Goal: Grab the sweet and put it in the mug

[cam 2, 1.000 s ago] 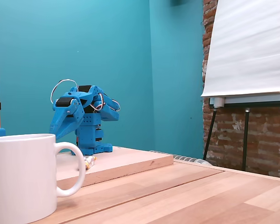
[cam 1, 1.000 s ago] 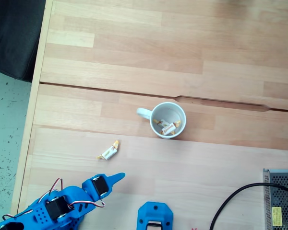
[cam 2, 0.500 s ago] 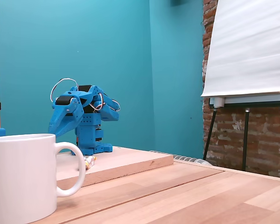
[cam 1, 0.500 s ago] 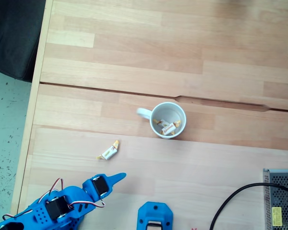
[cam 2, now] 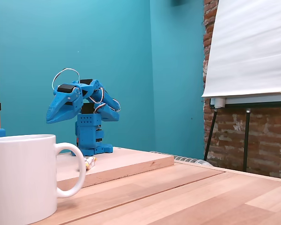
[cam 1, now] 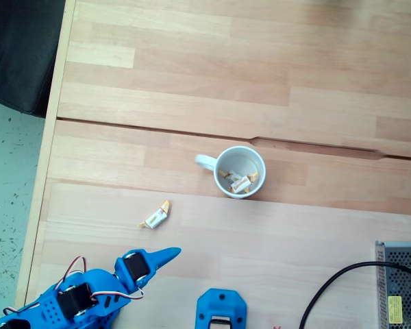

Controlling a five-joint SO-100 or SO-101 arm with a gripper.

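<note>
Sweet [cam 1: 155, 216] lying diagonally, lower-left to upper-right.

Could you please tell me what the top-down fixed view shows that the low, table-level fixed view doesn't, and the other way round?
The top-down fixed view alone looks into the mug, where a few wrapped sweets lie; it also shows a black cable and a metal mesh box at the lower right.

The table-level fixed view alone shows the teal wall, the brick wall and a white board on an easel, plus the arm's raised height above the table.

Both share the mug, the blue gripper, the loose sweet and the wooden table.
</note>
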